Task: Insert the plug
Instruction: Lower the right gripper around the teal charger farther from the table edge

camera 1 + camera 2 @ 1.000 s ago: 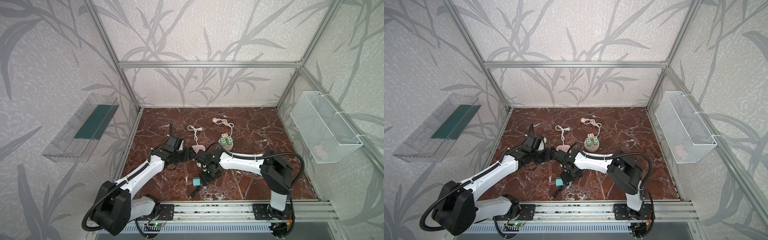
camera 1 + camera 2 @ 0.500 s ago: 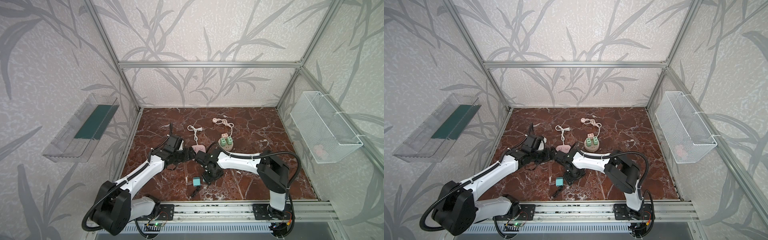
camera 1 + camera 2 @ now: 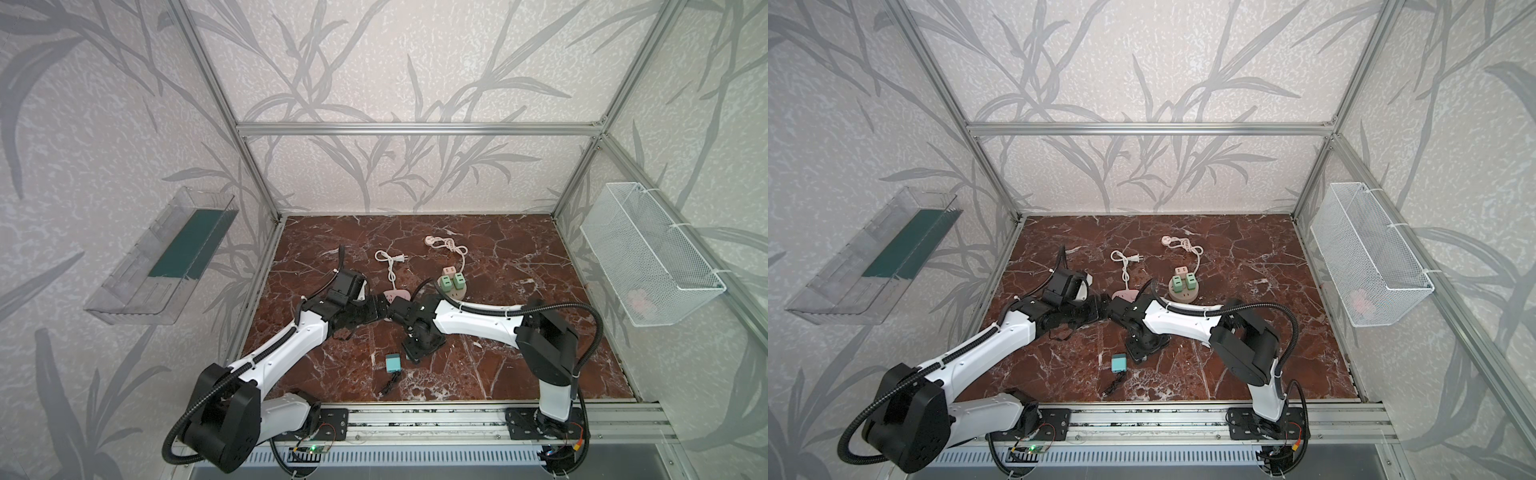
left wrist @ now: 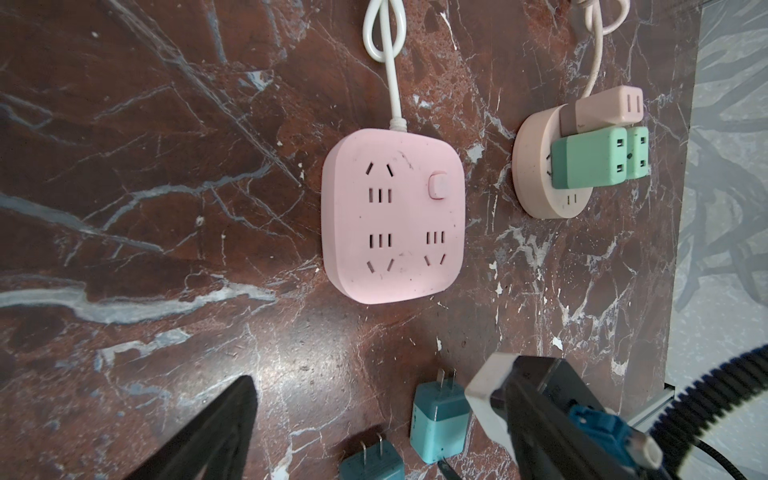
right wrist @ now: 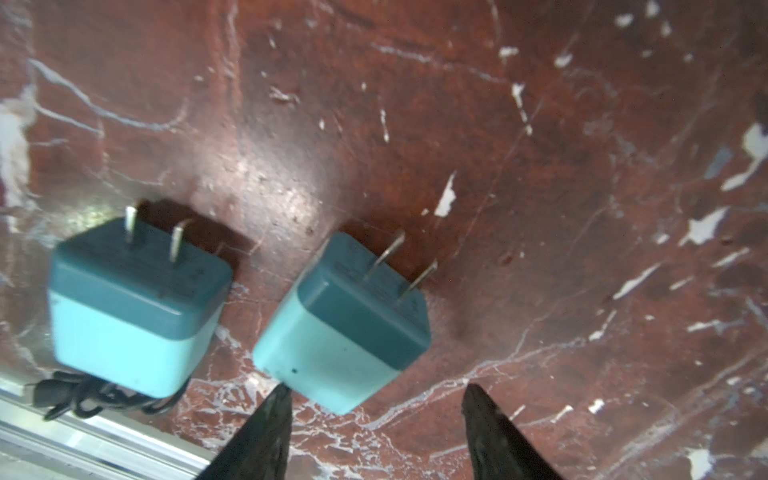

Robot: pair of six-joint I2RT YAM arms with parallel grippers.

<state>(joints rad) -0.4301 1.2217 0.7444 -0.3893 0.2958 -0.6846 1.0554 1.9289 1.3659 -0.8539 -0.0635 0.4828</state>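
Right hand [image 5: 376, 388] half-open, left hand [image 4: 380, 374] wide, both empty; wire basket [image 3: 654, 253] holds something pink [image 3: 638, 300].

Plug [image 5: 340, 320]: two-tone cube, dark teal prong face, pale turquoise body, two flat metal prongs. You have it lying on its side just ahead of the right pincer [image 5: 376, 387], near corner close to one fingertip, outside the gap; prongs point away from the pincer. Twin plug [image 5: 133, 303] lies beside it, farther from that pincer, black cable bunched at its rear. Pink power strip [image 4: 392, 220]: rounded square, flat, face up, sockets all empty, ahead of the left pincer [image 4: 380, 374].
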